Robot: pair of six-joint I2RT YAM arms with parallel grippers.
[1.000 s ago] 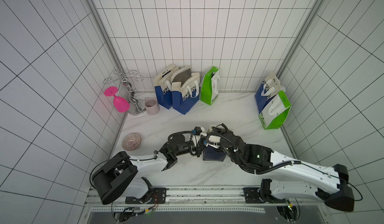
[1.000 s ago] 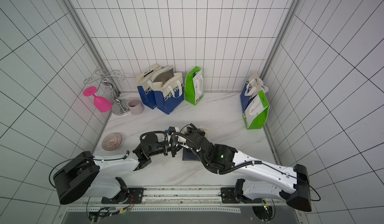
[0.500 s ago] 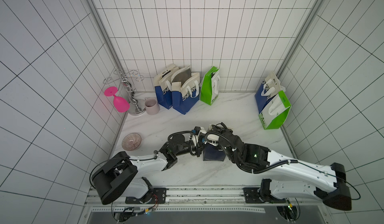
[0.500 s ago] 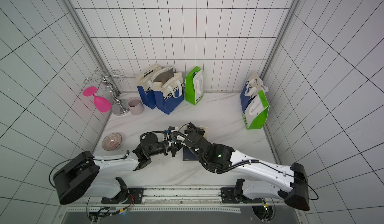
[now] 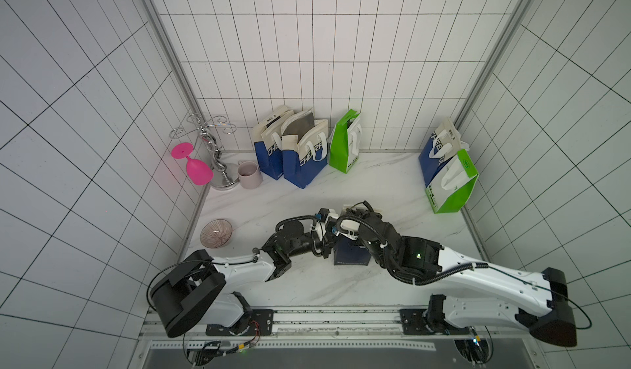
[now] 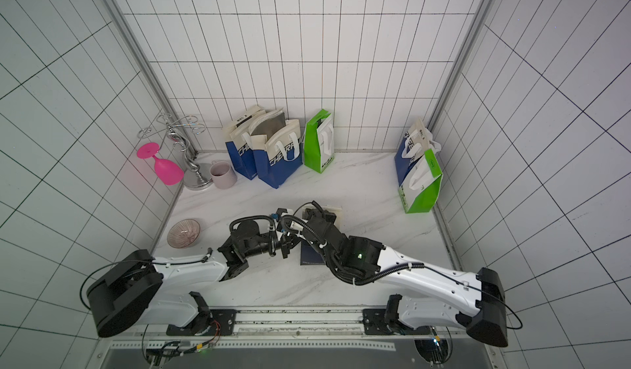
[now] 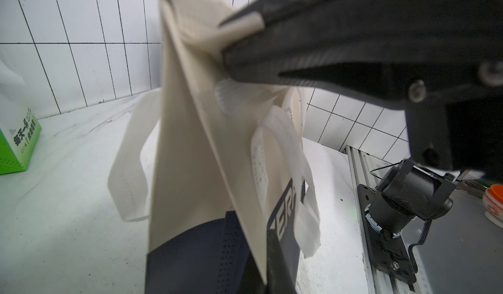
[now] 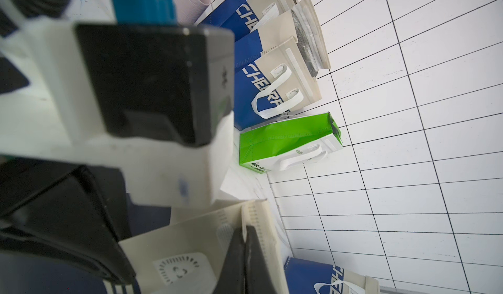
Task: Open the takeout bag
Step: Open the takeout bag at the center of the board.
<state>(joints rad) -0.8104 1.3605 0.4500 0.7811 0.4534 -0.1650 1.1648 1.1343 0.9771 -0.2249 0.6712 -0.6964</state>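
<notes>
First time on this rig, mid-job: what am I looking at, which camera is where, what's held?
Two robot arms, left arm and right arm, stand at the table's front edge; each ends in a two-finger gripper. The two wide pictures look down from overhead, nearly identical; the two close-ups come from wrist cameras. On the table: the middle bag, navy and beige; blue bags and a green bag at the back; two more bags at right; a pink glass, wire rack, mug and bowl at left. The left gripper and right gripper are shut on the middle bag's beige top.
</notes>
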